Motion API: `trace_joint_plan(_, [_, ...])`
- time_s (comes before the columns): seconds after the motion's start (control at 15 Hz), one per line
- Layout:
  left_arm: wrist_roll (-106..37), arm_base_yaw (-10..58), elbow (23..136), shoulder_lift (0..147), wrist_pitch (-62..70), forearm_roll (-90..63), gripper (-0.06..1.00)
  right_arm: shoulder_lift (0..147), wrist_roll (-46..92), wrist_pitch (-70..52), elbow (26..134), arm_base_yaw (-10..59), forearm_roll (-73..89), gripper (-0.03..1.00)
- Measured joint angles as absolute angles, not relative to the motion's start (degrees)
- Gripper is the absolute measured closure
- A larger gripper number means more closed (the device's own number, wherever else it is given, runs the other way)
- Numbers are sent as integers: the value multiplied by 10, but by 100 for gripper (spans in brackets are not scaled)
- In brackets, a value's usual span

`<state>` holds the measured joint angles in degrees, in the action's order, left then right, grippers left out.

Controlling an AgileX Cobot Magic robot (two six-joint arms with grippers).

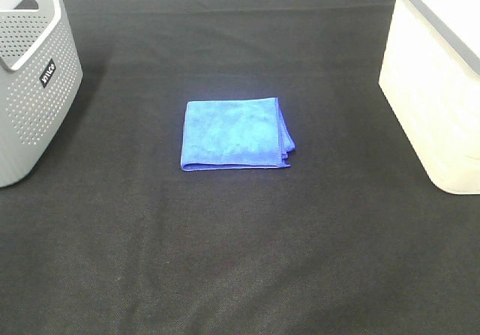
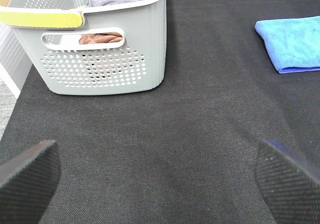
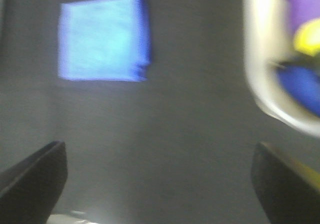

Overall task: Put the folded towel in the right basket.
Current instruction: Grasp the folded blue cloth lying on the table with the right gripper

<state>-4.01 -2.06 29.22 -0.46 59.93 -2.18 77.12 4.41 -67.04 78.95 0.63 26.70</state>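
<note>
Towel [image 1: 235,135] — blue, folded into a flat square — lies in the middle of the black table [image 1: 240,260], well apart from the grey perforated basket [image 1: 34,88] on the left and the white basket [image 1: 439,103] on the right. Left gripper [image 2: 157,181] and right gripper [image 3: 159,181] each hang above the table with fingers spread wide, holding nothing; the right wrist view is blurred.

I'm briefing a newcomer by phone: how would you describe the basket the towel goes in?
On the black table, the folded blue towel lies in the middle with a basket at each side. The right basket is the cream-white one at the right edge; the left basket is grey, perforated and labelled.
</note>
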Motion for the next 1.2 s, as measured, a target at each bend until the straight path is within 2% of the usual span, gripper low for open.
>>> trace_joint_plan(0.27, [-40,-21,292,-5,599,-22,-5,954,54,-624,846,127,316,1])
trace_joint_plan(0.4, [-40,-21,292,-5,599,-22,-5,1051,67,-611,889,152,347,1])
trace_joint_plan(0.6, [-40,-21,292,-5,599,-21,-5,1203,92,-611,994,155,367,1])
trace_joint_plan(0.87, [-40,-21,292,-5,599,-21,-5,1331,94,-611,1099,154,358,1])
trace_joint_plan(1.2, [-40,-21,292,-5,599,-21,-5,1383,91,-611,1120,121,339,1])
